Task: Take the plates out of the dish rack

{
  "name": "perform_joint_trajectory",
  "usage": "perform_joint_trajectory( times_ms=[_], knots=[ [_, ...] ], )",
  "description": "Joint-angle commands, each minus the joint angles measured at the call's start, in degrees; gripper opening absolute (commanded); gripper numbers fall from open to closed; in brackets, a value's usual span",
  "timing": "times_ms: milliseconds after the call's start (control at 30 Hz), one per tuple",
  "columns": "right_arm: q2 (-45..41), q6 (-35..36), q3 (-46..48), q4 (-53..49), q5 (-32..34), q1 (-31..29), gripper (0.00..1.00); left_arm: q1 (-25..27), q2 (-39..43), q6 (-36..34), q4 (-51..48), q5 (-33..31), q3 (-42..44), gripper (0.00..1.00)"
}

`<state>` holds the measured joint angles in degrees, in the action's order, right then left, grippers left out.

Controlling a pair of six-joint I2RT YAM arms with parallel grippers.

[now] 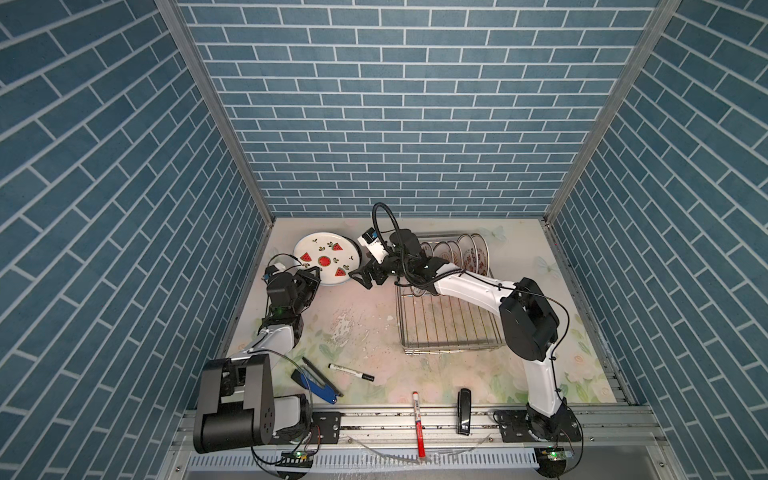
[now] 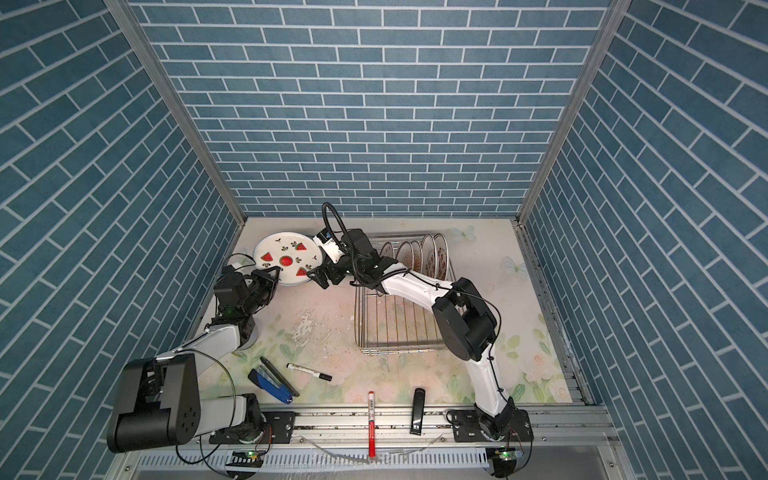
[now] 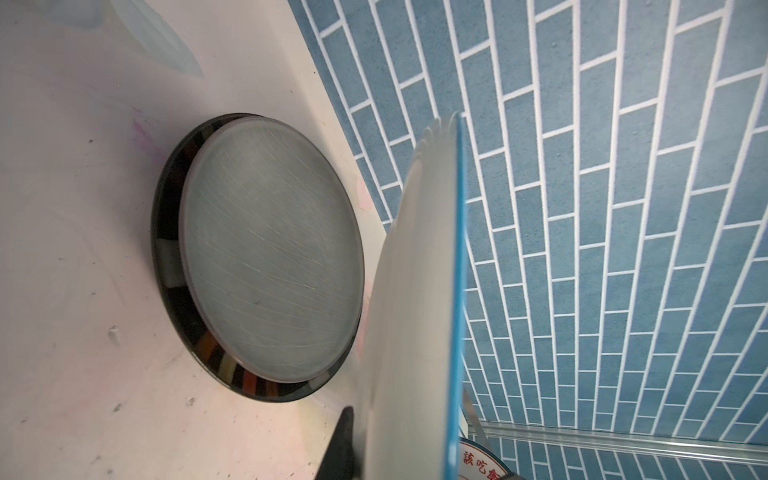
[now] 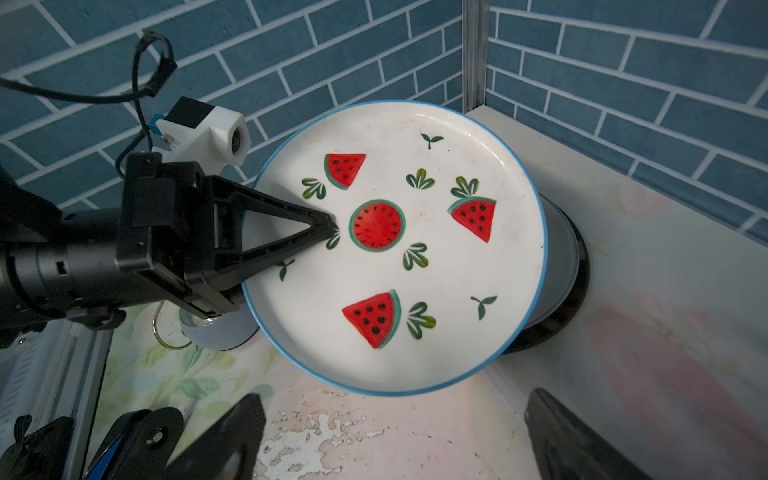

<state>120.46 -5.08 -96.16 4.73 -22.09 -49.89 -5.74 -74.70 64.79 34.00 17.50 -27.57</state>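
The left gripper [image 4: 329, 228] has its jaws closed on the rim of the watermelon plate [image 4: 415, 270], one jaw lying across the printed face. The plate hangs tilted in the far left corner of the table [image 1: 365, 324], partly over a grey plate [image 3: 270, 270] that lies flat on a black-rimmed plate [image 3: 172, 232]. Whether its far edge touches that stack cannot be told; the left wrist view shows it edge-on with a gap that narrows toward one side.

The right gripper [image 1: 360, 279] sits just beside the plate's near edge with its jaws wide apart, holding nothing. The dish rack [image 1: 451, 351] stands to the right, its near half bare, with the remaining plates [image 1: 473, 253] upright in a row at its far end.

The step in hand looks like setting this plate on the stack. To do it well, the left arm should level the plate first, centre it over the grey plate, then lower it slowly until it rests flat. The jaws should open only once the plate is supported, since a release from a tilt could let it slide off or knock the rim. The lower jaw needs room to slip out sideways. The right arm is best drawn clear toward the rack, so the two arms do not collide.
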Motion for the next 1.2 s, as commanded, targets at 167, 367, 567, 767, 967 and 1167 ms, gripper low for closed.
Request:
perform_joint_trajectory(
  times_ms=[167, 367, 567, 767, 967, 1167],
  knots=[
    [10.1, 0.8, -13.2, -9.0, 4.6, -0.3, 0.99, -2.3, -4.7, -0.6, 8.7, 0.9, -5.3, 0.0],
    [11.4, 2.2, -13.8, -8.7, 4.4, -0.4, 0.99, -3.4, -9.7, 1.0, 13.2, 2.3, -6.4, 0.0],
    [14.1, 2.6, -17.2, -10.6, 5.3, -0.4, 0.99, -3.4, -13.0, 1.4, 14.6, 2.0, -7.6, 0.0],
    [15.4, 1.6, -17.8, -10.2, 3.5, -0.2, 0.99, -3.4, -16.1, 1.7, 13.9, 1.9, -10.3, 0.0],
    [16.6, 0.9, -18.6, -9.9, 5.7, 0.1, 0.99, -3.2, -20.5, 2.5, 16.3, 2.4, -12.0, 0.0],
    [17.3, -1.1, -19.3, -9.6, 3.4, 0.9, 0.99, -3.1, -23.9, 2.9, 16.6, 2.9, -14.1, 0.0]
  ],
)
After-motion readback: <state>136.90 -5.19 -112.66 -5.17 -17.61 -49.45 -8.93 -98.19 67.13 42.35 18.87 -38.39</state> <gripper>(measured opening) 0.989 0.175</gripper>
